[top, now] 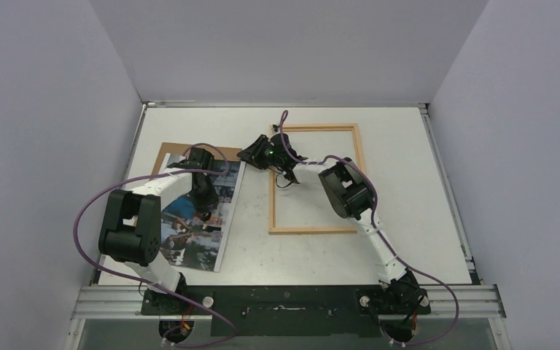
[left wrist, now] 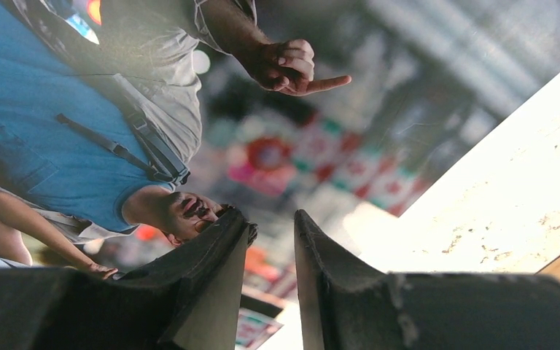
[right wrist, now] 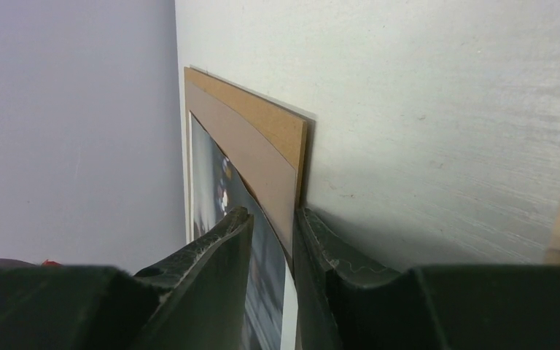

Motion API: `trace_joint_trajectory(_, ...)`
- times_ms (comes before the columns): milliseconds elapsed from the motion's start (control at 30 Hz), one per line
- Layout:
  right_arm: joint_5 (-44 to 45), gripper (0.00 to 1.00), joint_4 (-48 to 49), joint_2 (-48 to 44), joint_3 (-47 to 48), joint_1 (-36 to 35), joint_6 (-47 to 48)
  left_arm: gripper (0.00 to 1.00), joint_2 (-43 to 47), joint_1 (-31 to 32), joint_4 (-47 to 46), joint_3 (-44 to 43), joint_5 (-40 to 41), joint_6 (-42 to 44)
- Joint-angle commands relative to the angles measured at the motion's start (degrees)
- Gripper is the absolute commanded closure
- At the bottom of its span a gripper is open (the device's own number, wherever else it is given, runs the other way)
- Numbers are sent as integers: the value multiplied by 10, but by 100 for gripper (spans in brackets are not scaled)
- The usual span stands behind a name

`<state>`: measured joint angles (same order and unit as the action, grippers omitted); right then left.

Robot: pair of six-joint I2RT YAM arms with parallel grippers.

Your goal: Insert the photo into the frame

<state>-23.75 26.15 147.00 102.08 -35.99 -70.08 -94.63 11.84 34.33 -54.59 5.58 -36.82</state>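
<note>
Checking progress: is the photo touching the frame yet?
Apart. The top view shows a strip of bare table between the photo and the frame's left side.

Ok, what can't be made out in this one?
- Right wrist: whether the right gripper pinches the photo, the backing board or both; its fingers cover the contact.
- Left wrist: whether the left gripper touches the photo; too close, background blurred.
- Top external: the frame's left rail, partly behind the right arm; most of the backing board, under the photo.
</note>
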Motion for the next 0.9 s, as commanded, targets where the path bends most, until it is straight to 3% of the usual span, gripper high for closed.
trace_joint_trajectory(0, 2, 73, 9, -1, -2, 2, 22, 71, -42, -2, 2, 35, -7, 0)
trace_joint_trajectory(133, 8, 78, -9, -9, -2, 2, 41, 72, -40, -2, 2, 37, -7, -2)
trace_joint_trajectory(400, 16, 100, -22, -27, -3, 2, 71, 71, -27, -2, 4, 34, -4, -3)
trace_joint_trajectory(867, 69, 100, -72, -144, -45, 3, 173, 71, 66, -3, 28, 56, 42, -44)
